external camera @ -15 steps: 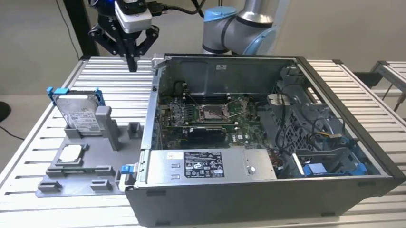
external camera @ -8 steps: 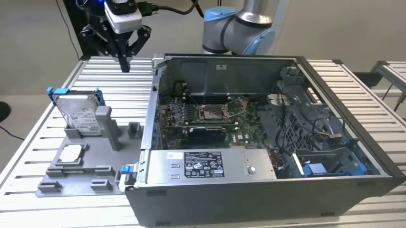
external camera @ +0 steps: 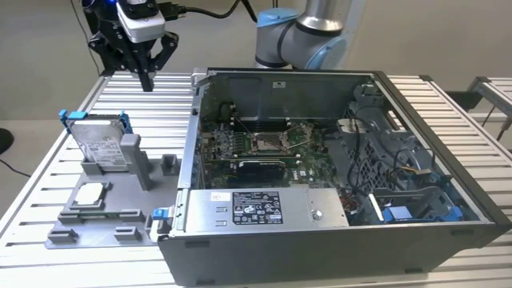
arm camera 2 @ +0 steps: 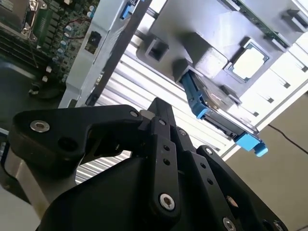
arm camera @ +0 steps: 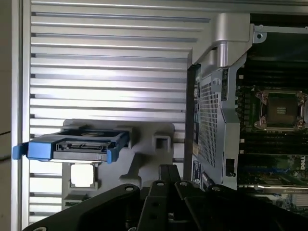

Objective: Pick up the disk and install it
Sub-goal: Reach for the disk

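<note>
open dark-grey metal computer case (external camera: pixel 320 247) on slatted aluminium table (external camera: pixel 48 157), grey plastic holder tray (external camera: pixel 90 233) at the exterior view's left, square silver processor chip (external camera: pixel 90 192) on it

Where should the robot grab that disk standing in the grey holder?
Probably from above, by its upper half: the disk stands upright in the grey holder, so its lower part is boxed in while the flat faces on top are free for pinching.
</note>
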`<state>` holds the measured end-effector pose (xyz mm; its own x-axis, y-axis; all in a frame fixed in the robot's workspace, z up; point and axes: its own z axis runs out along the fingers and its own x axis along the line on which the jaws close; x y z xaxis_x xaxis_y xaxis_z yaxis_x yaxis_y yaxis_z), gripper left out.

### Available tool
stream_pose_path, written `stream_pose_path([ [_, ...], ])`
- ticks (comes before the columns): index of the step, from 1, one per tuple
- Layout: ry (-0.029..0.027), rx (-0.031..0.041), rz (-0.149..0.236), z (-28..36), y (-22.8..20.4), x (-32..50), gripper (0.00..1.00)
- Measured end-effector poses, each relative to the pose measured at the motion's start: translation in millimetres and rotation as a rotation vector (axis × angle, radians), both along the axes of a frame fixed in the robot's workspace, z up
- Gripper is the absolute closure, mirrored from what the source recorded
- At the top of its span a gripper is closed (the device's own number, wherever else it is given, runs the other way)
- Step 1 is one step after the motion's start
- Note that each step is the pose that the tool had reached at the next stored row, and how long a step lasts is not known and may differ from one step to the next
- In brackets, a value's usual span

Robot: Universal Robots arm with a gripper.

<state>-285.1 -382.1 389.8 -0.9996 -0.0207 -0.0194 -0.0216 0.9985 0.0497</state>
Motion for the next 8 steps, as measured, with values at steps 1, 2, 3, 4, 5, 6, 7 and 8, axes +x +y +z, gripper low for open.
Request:
stream_pose_path([
  [1,0.0001,0.0000,0.001,0.0,0.0,-2.3,1.00],
  [2,0.0000,-0.0001,0.003,0.0,0.0,-4.8,1.00],
  [3,0.0001,-0.0001,0.004,-0.1,0.0,-7.3,1.00],
  [4,0.0000,0.0000,0.006,-0.1,0.0,-9.8,1.00],
  [5,0.0000,0.0000,0.007,-0.1,0.0,-12.4,1.00],
  [6,0.0000,0.0000,0.008,-0.2,0.0,-15.1,1.00],
  [7,0.0000,0.0000,0.010,-0.2,0.0,-17.6,1.00],
  [8,0.0001,-0.0001,0.011,-0.2,0.0,-20.3,1.00],
])
